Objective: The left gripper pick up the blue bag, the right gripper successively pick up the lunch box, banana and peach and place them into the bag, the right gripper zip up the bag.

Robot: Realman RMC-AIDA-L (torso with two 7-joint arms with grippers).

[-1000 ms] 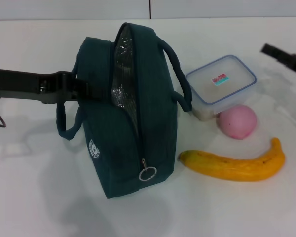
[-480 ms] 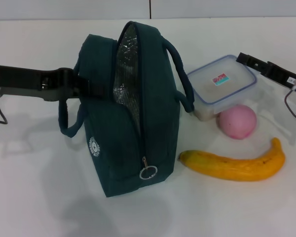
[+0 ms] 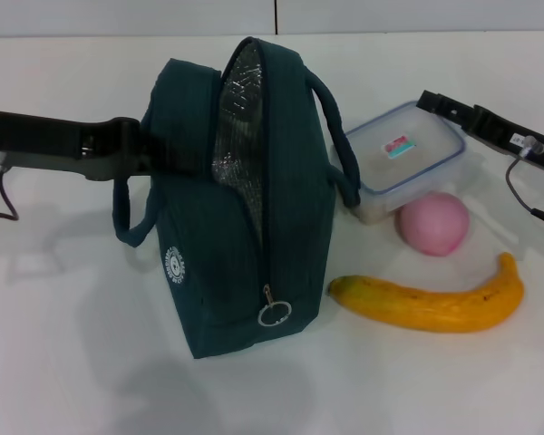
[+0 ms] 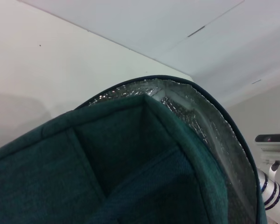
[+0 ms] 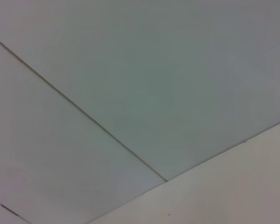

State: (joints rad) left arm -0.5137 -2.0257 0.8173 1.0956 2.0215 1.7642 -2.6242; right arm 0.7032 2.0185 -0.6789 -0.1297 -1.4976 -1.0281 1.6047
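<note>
Left pincer (image 3: 150, 154) reaching in from the robot's left, clamped on the fabric beside the opening of the blue bag (image 3: 245, 208). Bag upright on the white tabletop (image 3: 63, 362), directly ahead of that pincer, top gaping with silver foil lining (image 3: 240, 136) exposed, ring zipper pull (image 3: 273, 313) hanging low on the front edge, round white logo (image 3: 174, 265) below the pincer. In the left wrist view, only teal fabric and foil (image 4: 200, 116) filling the lower part.

Right pincer (image 3: 432, 102) extended from the robot's right, tip hovering at the far corner of the lunch box (image 3: 401, 159); cannot tell whether spread or shut. Lunch box just beneath and beside that tip, touching the bag's far handle. Peach (image 3: 432, 223) nearer the robot than that pincer, against the box. Banana (image 3: 428, 297) nearer still, apart from the pincer, one end close to the bag.
</note>
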